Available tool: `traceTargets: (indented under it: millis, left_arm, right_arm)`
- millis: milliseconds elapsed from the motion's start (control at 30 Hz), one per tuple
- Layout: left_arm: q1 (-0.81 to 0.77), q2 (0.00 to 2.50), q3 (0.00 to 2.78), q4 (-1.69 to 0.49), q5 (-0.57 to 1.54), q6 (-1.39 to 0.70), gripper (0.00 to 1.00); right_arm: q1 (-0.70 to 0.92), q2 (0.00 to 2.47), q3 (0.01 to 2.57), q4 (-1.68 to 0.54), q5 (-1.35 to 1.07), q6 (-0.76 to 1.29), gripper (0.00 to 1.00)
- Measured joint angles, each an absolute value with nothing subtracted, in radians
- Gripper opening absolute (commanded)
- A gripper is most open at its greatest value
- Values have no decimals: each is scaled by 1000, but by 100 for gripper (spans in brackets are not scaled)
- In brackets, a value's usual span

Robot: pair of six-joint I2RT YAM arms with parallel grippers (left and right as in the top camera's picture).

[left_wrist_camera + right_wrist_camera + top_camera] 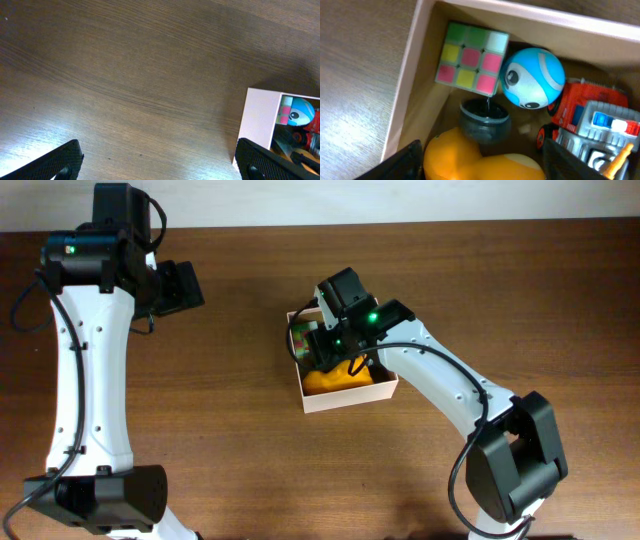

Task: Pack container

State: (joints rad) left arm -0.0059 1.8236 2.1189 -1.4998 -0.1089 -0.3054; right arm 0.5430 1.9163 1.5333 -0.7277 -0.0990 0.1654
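Note:
The container [345, 398], a square white-walled box with a tan inside, stands mid-table; its wall also shows in the left wrist view [260, 120] and the right wrist view [410, 75]. My right gripper [338, 362] reaches down into it, and its fingers [482, 150] are open just above an orange rounded toy [470, 162], which lies low in the box [335, 383]. My left gripper [185, 285] is open and empty [157, 150] over bare wood, left of the box.
Inside the box are a pastel puzzle cube [470, 60], a blue ball with a face [532, 77], a red and grey toy truck [590, 125] and a dark round cup [485, 120]. The table is brown wood.

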Motion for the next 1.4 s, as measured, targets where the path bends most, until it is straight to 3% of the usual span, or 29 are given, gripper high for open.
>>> traceTargets:
  millis: [233,267,867,1400]
  left_arm:
    - [-6,1824,2119,-1500,-109,-306,99]
    - [-6,1824,2119,-1500,-109,-305,99]
    - [-6,1824,2119,-1500,-109,-305,99]
    - [-6,1824,2119,-1500,-109,-305,99]
  right_arm:
    - [544,1910,1534,-765,-99,144,91]
    - [544,1907,1535,-787,-99,141,99]
    - [544,1561,1972,-1387,89,92,99]
    - [543,1134,1995,-1388,371,82,99]
